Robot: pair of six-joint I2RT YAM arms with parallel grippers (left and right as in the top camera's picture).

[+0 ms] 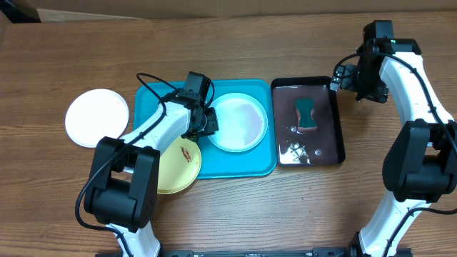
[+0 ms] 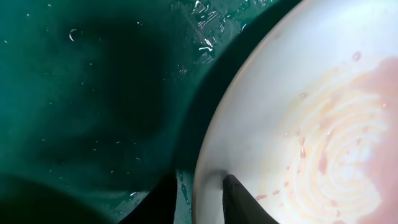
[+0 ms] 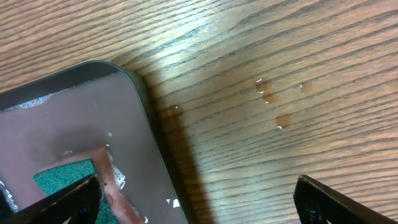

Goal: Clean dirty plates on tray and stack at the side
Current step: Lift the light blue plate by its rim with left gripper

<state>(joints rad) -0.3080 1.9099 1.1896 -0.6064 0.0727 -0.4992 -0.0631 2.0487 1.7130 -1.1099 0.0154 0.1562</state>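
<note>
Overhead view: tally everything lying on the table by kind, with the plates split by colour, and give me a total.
white round plastic plate: 1
light blue round plastic plate: 1
yellow-green round plastic plate: 1
turquoise rectangular plastic tray: 1
black rectangular tray: 1
green sponge: 1
Total: 6

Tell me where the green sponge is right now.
In the overhead view, the green sponge lies in the upper half of the black tray, right of the turquoise tray.

Left pincer (image 1: 211,123) meets pale plate (image 1: 241,121) on the turquoise tray (image 1: 243,163).
</note>
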